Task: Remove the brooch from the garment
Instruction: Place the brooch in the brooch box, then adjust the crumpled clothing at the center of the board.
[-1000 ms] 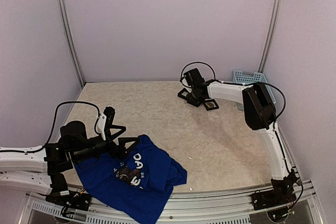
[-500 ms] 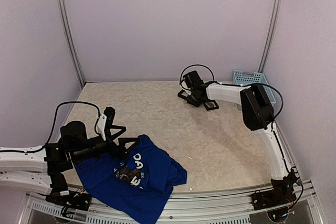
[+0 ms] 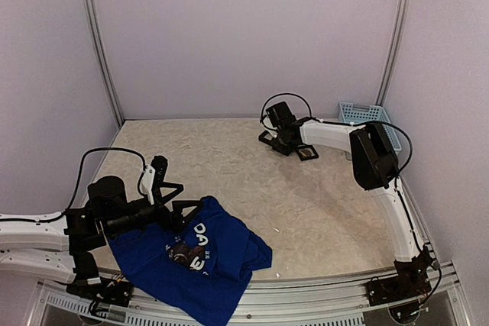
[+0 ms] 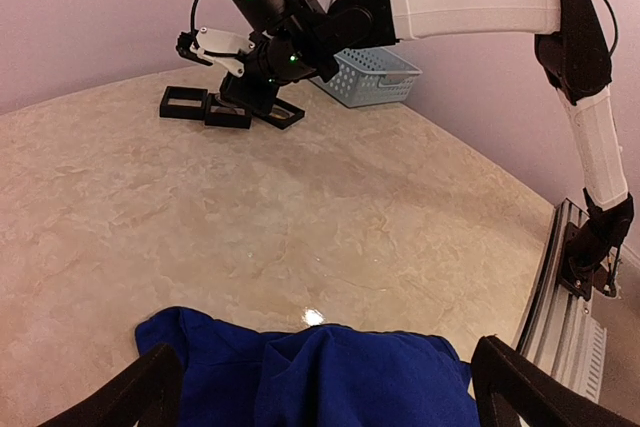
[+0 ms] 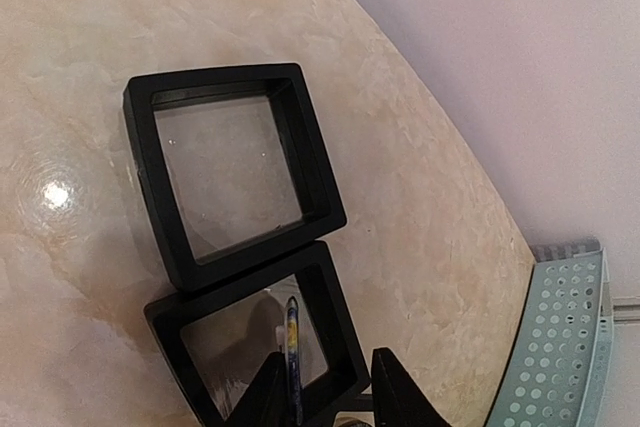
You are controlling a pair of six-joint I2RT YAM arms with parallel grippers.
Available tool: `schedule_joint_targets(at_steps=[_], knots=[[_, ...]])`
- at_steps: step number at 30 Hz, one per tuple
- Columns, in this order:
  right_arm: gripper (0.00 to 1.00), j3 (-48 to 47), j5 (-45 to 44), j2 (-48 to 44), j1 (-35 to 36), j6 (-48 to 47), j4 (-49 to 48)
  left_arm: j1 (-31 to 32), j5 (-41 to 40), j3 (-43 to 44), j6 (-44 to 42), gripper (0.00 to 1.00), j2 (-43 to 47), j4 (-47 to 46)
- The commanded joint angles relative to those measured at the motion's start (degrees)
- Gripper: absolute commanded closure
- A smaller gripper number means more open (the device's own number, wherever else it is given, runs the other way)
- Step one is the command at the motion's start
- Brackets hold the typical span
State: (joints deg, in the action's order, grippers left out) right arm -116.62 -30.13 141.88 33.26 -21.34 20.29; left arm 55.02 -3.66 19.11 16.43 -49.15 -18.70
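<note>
"Where's the brooch (image 5: 292, 342)?"

"Far side of the bench (image 3: 252, 181). It's a thin pin over one of two touching black frames (image 5: 230, 172), between the right gripper's (image 5: 330, 367) fingers. They're slightly apart."

"And the shirt (image 3: 206, 265)?"

"Crumpled at the near left edge, beside the left gripper (image 3: 177, 198), which is spread wide."

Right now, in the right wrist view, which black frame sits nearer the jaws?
The lower frame, the one with a slim blue pin showing over its opening. The upper frame lies farther off, with nothing in it.
</note>
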Motion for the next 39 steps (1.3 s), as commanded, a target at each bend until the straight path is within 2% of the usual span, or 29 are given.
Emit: schedule_joint_targets(at_steps=[1,5,9,15,25,33,39], knots=[[0.66,-0.9,2.4,-1.0,0.4,1.3,1.9,-0.3,0.1,1.4,-0.1,0.01,-0.4,0.4],[0.6,0.3,4.2,-3.1,0.6,2.4,2.2,-0.3,0.3,1.4,-0.1,0.01,-0.9,0.3],[0.46,2.5,5.3,-6.1,1.0,3.4,1.2,-0.3,0.6,1.5,-0.1,0.01,-1.3,0.3],[0.35,8.7,6.6,-13.5,2.5,5.1,-2.5,-0.4,1.4,2.0,0.2,0.01,-2.2,0.2],[0.35,31.5,12.8,-33.2,7.9,11.7,-10.9,-0.4,3.3,4.7,1.5,0.01,-9.3,1.1],[0.38,52.7,32.5,-49.2,8.5,19.6,-19.7,-1.2,5.5,7.9,1.7,0.01,-11.0,5.9],[0.42,61.9,47.3,-52.3,9.3,25.9,-26.9,-2.8,8.3,9.2,2.9,0.01,-6.8,12.8]])
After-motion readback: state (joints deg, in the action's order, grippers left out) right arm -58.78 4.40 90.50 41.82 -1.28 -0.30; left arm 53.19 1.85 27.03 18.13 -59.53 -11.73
